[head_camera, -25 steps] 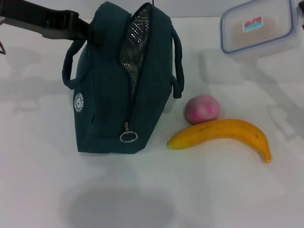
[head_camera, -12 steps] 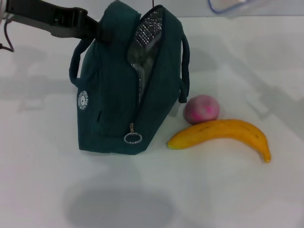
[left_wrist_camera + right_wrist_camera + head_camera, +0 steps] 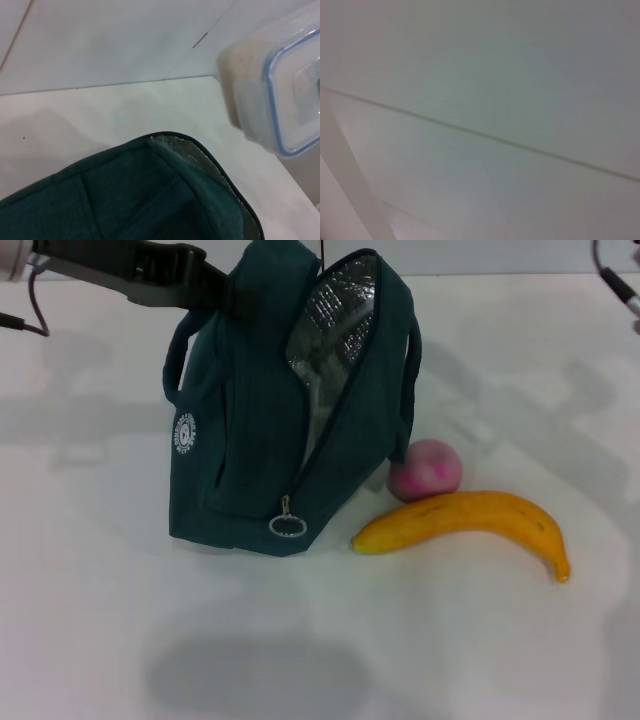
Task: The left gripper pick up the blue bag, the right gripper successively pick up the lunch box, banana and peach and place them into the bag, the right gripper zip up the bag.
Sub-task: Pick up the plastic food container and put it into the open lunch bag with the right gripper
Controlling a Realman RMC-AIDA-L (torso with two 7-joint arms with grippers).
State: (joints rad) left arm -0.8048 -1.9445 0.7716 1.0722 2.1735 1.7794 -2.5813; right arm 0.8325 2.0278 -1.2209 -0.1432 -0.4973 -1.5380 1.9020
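My left gripper (image 3: 222,292) comes in from the upper left of the head view and is shut on the top of the blue bag (image 3: 250,440), holding it upright and slightly tilted. The bag's mouth gapes and shows its silver lining (image 3: 335,350); its ring zipper pull (image 3: 287,526) hangs low at the front. Right of the bag lies the peach (image 3: 426,469), with the banana (image 3: 470,520) just in front of it. In the left wrist view the lunch box (image 3: 275,95) hangs in the air beyond the bag's rim (image 3: 200,155). The right gripper holding it is out of frame.
The white table (image 3: 320,660) stretches in front of the bag and fruit. A dark cable of the right arm (image 3: 612,280) crosses the top right corner of the head view. The right wrist view shows only pale wall.
The lunch box has risen out of the top of the head view. The left gripper has shifted the bag to the right and tilted it, and its mouth gapes wider.
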